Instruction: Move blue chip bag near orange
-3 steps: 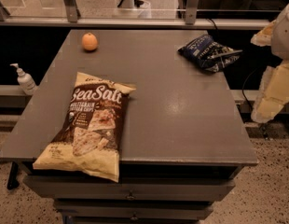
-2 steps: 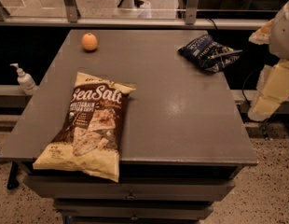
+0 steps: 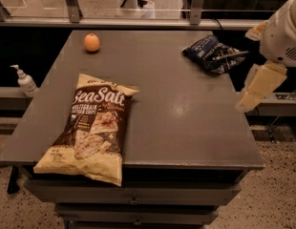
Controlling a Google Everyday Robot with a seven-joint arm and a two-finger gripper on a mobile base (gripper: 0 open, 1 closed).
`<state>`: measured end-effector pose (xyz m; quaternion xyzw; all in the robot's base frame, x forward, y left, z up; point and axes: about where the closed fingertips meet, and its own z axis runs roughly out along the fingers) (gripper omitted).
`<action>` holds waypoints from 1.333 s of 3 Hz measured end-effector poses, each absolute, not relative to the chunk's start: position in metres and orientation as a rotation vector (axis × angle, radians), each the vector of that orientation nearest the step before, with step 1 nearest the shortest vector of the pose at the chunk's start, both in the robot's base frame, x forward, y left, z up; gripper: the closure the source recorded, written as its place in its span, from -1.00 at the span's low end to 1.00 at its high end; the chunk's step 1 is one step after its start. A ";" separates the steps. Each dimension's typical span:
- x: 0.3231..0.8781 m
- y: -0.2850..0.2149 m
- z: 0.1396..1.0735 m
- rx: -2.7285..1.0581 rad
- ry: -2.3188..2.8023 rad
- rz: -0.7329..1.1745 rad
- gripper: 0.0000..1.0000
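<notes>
The blue chip bag [image 3: 214, 54] is a small, dark, wrinkly bag lying at the table's far right corner. The orange [image 3: 92, 43] sits at the far left of the table, well apart from the bag. My gripper [image 3: 255, 89] is the cream-coloured part of the white arm at the right edge of the view. It hangs just off the table's right side, nearer the front than the blue bag, and touches nothing.
A large cream-and-brown "Sea Salt" chip bag [image 3: 93, 125] lies at the front left of the dark grey table [image 3: 181, 118], overhanging the front edge. A white pump bottle [image 3: 25, 81] stands on a ledge to the left. Glass railing posts run behind the table.
My arm and gripper have moved left, closer to the table's right edge. The bags and the orange have not moved.
</notes>
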<state>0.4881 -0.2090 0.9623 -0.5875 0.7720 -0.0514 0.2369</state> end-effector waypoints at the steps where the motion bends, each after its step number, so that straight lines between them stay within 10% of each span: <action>1: 0.526 -0.215 0.958 -1.531 2.056 -0.211 -1.00; 4: 0.641 -0.270 0.930 -1.254 2.060 -0.217 -1.00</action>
